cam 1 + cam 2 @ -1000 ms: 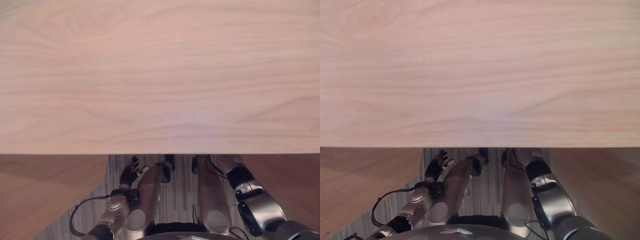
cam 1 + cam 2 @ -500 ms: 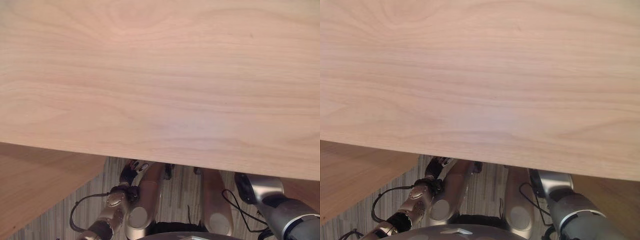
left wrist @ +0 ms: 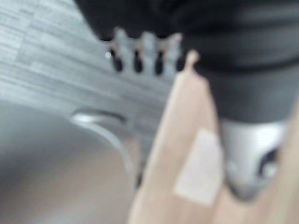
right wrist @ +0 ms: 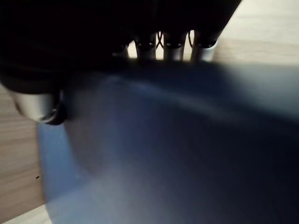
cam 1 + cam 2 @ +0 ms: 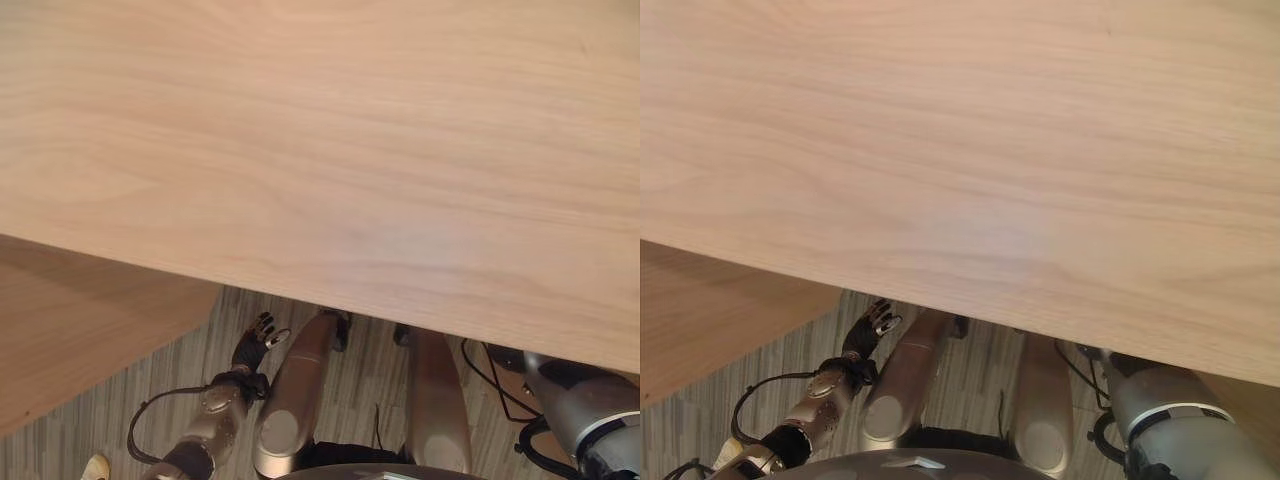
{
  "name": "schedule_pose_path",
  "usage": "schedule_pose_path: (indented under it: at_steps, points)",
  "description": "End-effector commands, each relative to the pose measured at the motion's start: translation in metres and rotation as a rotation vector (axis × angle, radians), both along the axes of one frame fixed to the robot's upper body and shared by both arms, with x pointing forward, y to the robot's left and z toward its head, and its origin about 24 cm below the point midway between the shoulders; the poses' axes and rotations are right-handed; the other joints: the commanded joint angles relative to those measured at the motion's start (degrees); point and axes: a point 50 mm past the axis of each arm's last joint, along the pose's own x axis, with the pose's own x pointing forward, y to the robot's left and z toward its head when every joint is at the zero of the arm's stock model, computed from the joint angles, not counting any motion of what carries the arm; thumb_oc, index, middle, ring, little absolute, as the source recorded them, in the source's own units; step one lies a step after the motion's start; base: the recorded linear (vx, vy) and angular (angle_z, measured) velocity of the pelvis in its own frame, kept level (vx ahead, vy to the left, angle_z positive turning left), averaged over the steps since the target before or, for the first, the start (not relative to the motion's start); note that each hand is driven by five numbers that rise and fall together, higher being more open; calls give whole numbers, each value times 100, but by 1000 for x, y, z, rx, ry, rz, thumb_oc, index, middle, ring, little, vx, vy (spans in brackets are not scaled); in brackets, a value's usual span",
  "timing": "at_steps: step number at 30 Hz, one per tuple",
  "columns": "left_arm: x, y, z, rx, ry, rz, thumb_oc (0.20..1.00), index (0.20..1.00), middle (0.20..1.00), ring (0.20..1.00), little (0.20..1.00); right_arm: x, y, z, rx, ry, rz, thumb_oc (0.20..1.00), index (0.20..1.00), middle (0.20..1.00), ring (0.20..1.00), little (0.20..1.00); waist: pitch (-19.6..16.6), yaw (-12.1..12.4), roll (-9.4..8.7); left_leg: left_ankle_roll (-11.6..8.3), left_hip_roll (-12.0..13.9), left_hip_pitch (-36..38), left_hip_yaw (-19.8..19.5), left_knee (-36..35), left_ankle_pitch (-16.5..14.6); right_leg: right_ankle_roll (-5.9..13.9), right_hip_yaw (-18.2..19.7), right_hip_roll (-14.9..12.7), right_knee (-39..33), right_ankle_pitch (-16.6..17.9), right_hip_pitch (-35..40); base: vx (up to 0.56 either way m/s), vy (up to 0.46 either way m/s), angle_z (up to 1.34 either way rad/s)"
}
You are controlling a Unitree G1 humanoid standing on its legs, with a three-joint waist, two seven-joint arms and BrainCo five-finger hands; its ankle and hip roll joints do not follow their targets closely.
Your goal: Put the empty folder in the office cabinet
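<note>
A wide light wooden desk fills most of the head views, its near edge running slantwise across the lower part. Below that edge lies grey striped floor, and at the lower left a second wooden panel stands lower than the desk top.

The left hand hangs under the desk edge, over the floor, with its dark-tipped fingers loosely spread and nothing in them. In the left wrist view its fingers show straight in a row, with the floor and a pale wooden edge beyond them.

The right arm reaches in from the lower right and goes under the desk edge. In the right wrist view the right hand lies over a dark blue folder, fingers in a row at the folder's far edge and the thumb at its side. The folder rests against light wood. Whether the fingers are curled round the folder or merely laid on it cannot be told from this close
</note>
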Motion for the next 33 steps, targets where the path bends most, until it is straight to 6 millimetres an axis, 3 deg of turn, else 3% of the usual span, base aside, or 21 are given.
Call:
schedule_pose_path:
  at_steps: [1, 3, 10, 11, 17, 19, 33]
  points:
    - [-20, 5, -3, -30, 12, 21, 1000, 1000, 1000, 1000, 1000, -8, -51, 80, -205, -233, -163, 200, 200, 200, 200, 200, -282, 60, 403, 32, -53, 58, -281, 120, -476, -50, -286, 237, 292, -923, 245, 0, 0, 0]
    - [-19, 5, -2, -32, 10, 26, 1000, 1000, 1000, 1000, 1000, -5, -45, 93, -233, -260, -139, 200, 200, 200, 200, 200, -282, 93, 438, 10, -52, -86, -277, 222, -471, -79, -292, 234, 346, -963, 179, 0, 0, 0]
    - [-17, 4, 2, -33, -2, 27, 1000, 1000, 1000, 1000, 1000, -1, -39, 100, -289, -227, -86, 200, 200, 200, 200, 200, -282, 137, 459, -52, -7, -256, -236, 325, -371, -131, -318, 232, 326, -1011, 158, -10, -1, 0]
    - [-17, 4, 2, -32, -4, 26, 1000, 1000, 1000, 1000, 1000, 2, -38, 98, -298, -208, -52, 1000, 1000, 1000, 1000, 1000, -282, 144, 461, -61, -5, -278, -234, 342, -361, -141, -325, 232, 318, -1022, 162, -44, -6, 1]
    - [-18, 7, 3, -34, -19, 11, 1000, 1000, 1000, 1000, 1000, 6, -36, 82, -361, -70, 7, 1000, 1000, 1000, 1000, 1000, -282, 149, 453, -110, 28, -269, -188, 330, -282, -161, -332, 230, 206, -1018, 251, -36, 21, -6]
    - [-18, 8, 4, -36, -26, 14, 1000, 1000, 1000, 1000, 1000, 4, -35, 74, -457, -25, -27, 1000, 1000, 1000, 1000, 1000, -282, 122, 431, -111, 48, -246, -149, 329, -271, -147, -318, 230, 162, -1006, 305, -53, 42, 0]
    - [-14, -2, 7, -27, -54, 21, 1000, 1000, 1000, 1000, 1000, 4, -26, 41, -657, 109, 32, 1000, 1000, 1000, 1000, 1000, -282, 55, 345, -55, 10, -30, -79, 198, -343, -76, -231, 216, -112, -864, 534, -58, 31, -3]
